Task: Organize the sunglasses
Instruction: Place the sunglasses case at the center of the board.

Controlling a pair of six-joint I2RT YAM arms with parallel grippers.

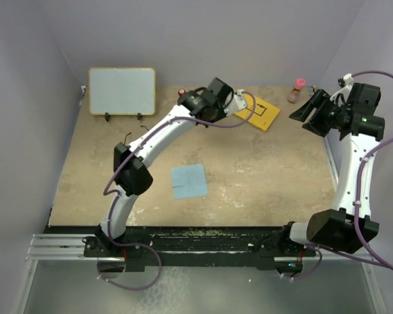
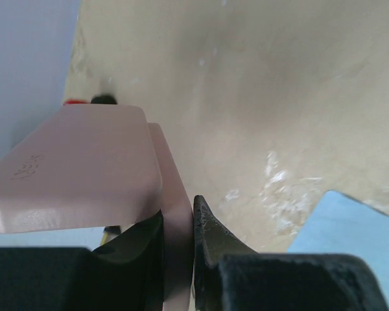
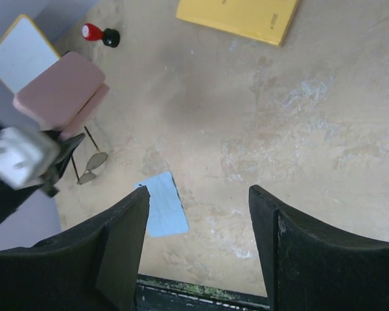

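Note:
The pink case (image 2: 78, 162) hangs open above the table, its lid raised. My left gripper (image 2: 178, 217) is shut on the case's thin side edge. In the right wrist view the case (image 3: 61, 91) shows at the left, with the left gripper (image 3: 71, 142) under it. The sunglasses (image 3: 91, 161), thin black wire with tinted lenses, lie on the table just below the case. In the top view the left arm hides them. My left gripper (image 1: 198, 104) is at the back middle. My right gripper (image 1: 306, 110) is raised at the right, open and empty, as its wrist view (image 3: 198, 207) shows.
A light blue cloth (image 1: 188, 180) lies mid-table, also in the wrist views (image 3: 162, 204) (image 2: 350, 227). A yellow book (image 1: 259, 112), a red stamp (image 3: 94, 32), a framed whiteboard (image 1: 121, 90) and a small pink-capped bottle (image 1: 296, 91) stand along the back.

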